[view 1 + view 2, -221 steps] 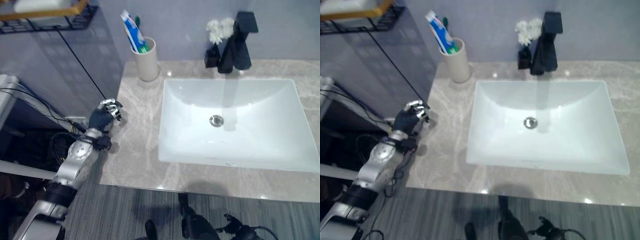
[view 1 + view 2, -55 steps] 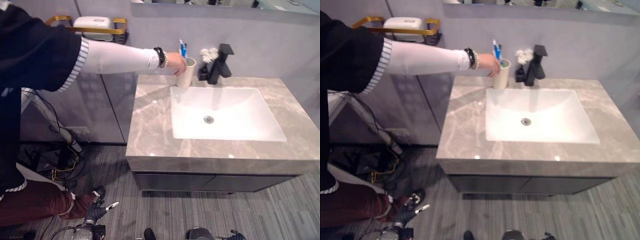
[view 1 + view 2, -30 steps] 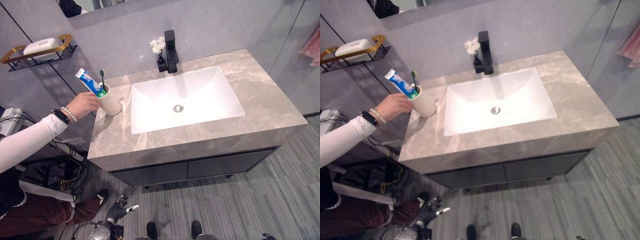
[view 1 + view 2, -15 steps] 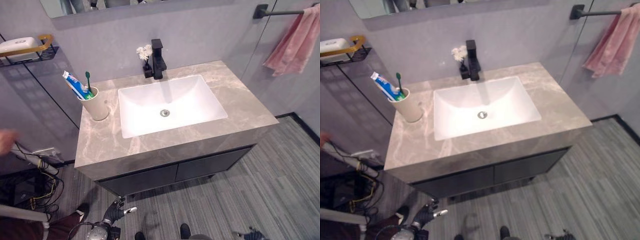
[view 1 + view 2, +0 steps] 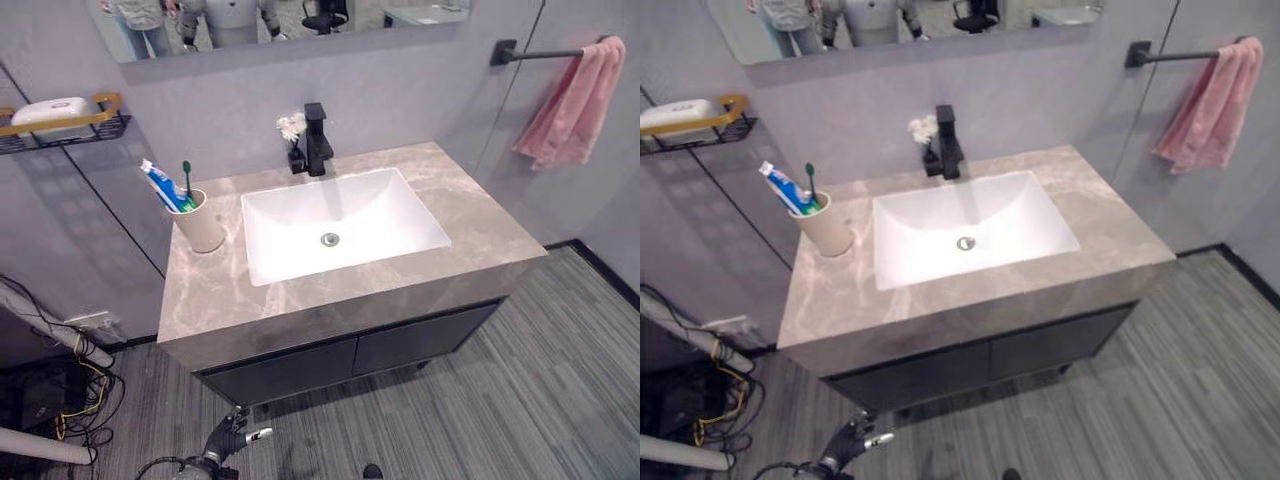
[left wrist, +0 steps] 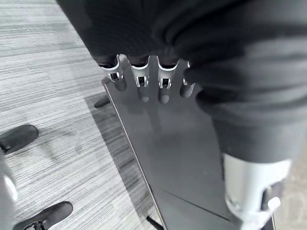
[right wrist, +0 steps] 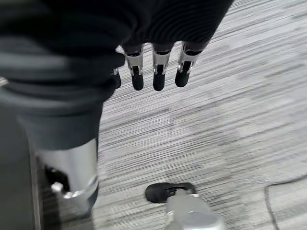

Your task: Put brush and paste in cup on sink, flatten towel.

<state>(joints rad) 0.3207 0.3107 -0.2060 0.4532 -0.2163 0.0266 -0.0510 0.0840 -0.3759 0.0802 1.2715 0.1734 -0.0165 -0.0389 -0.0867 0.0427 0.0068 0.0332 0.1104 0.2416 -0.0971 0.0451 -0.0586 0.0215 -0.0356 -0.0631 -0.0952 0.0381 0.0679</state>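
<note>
A: Going from the left, what is seen, and what might fail?

B: The left hand [image 5: 232, 440] hangs low over the floor, fingers loosely extended, nothing held. The brush [image 5: 187, 180] and paste [image 5: 160, 185] are already stood in the cup [image 5: 202, 225] on the countertop [image 5: 225, 300].

A: And rightward?

B: The towel [image 5: 572, 100] is bunched on its bar [image 5: 535, 54], well apart from both hands. The right hand [image 7: 153, 67] is likewise relaxed and empty. If tugged one-sidedly, the towel could be dragged off.

You get soft, even light; the basin [image 5: 340, 222] gleams pale, and the wrist views' near edges look perhaps blurred.
</note>
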